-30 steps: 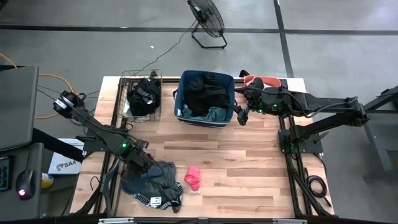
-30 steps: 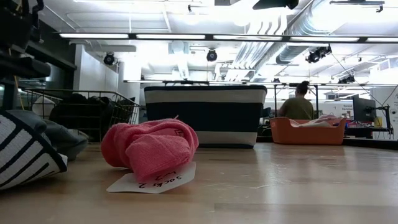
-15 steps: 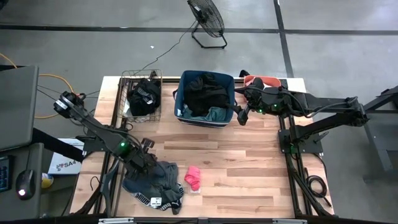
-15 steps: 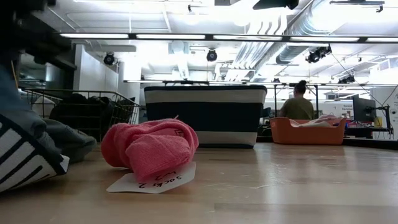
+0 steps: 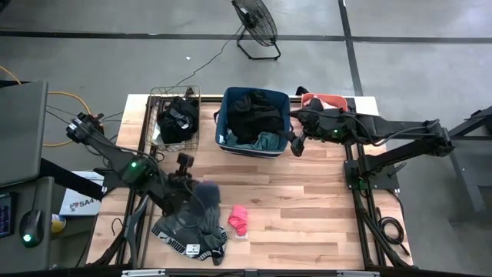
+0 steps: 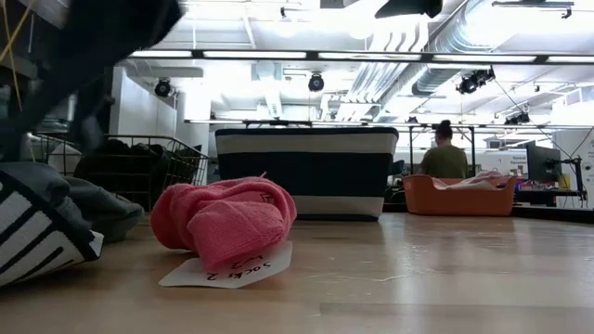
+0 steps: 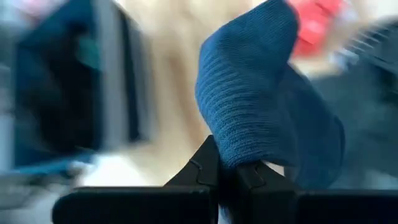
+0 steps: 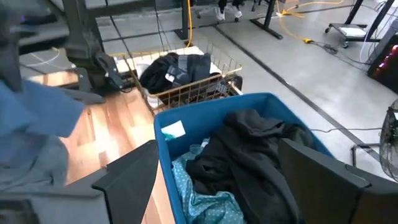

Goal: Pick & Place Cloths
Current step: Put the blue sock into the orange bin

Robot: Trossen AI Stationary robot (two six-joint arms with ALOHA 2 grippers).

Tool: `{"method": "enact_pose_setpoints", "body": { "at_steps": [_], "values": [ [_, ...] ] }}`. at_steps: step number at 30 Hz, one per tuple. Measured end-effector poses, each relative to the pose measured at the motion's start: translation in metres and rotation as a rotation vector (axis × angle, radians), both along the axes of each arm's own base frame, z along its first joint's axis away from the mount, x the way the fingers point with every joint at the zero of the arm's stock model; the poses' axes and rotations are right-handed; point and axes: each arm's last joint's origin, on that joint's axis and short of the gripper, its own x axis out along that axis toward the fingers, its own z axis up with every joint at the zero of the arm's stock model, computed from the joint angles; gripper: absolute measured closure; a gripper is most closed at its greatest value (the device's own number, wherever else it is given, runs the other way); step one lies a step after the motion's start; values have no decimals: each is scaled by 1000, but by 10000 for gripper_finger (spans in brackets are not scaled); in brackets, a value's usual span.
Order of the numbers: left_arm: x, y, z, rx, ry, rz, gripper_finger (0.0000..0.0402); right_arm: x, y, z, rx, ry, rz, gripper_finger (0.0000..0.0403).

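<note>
Left hand: the left hand (image 7: pixel 227 177) hangs over the near left part of the tabletop (image 5: pixel 307 208), its fingers pinched tight on a ribbed blue cloth (image 7: pixel 249 93); from above that blue cloth (image 5: pixel 206 194) shows blurred, lifted just over the pile.

Pile: a grey and dark heap of cloths (image 5: pixel 188 231) lies at the front left edge, with a black-and-white striped piece (image 6: pixel 32 232) at its near side.

Pink cloth: a bright pink cloth (image 5: pixel 238 219) sits just right of the pile, resting partly on a white paper label (image 6: pixel 227 269) with handwriting on it.

Blue bin: the blue fabric bin (image 5: pixel 283 100) stands at the back middle, filled with black garments (image 8: pixel 249 155) and a teal dotted piece (image 8: pixel 199 193).

Wire basket: a wire basket (image 5: pixel 154 96) to the bin's left holds a black garment (image 5: pixel 177 119).

Right hand: the right hand (image 5: pixel 296 142) hovers beside the bin's right wall, fingers spread wide and holding nothing.

Coral tub: a coral tub (image 5: pixel 327 100) stands at the back right, partly under the right arm.

Room: a floor fan (image 5: pixel 255 23) stands beyond the tabletop; a person (image 6: pixel 444 153) sits far back, facing away.
</note>
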Motion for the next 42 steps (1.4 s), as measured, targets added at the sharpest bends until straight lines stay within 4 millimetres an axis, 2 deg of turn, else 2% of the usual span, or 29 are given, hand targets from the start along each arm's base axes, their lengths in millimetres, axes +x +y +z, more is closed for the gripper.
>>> {"method": "enact_pose_setpoints", "body": {
  "at_steps": [5,8,16,21,25,34,38,42],
  "values": [
    [9,6,17,217,-194,53,401,17,1,-12,2,52,58,82],
    [19,14,22,271,-257,100,401,30,4,-19,-15,68,116,82],
    [50,54,32,248,-338,229,401,59,30,-29,-213,70,299,82],
    [64,80,39,146,-402,247,401,64,45,-25,-321,36,378,82],
    [74,96,42,50,-448,205,401,64,48,-21,-352,0,389,82],
    [99,106,38,17,-499,115,402,68,36,-16,-330,-74,403,82],
    [106,105,37,12,-525,99,402,74,30,-24,-274,-50,428,82],
    [110,104,36,13,-537,70,401,86,27,-40,-225,7,454,82]
  ]
}}
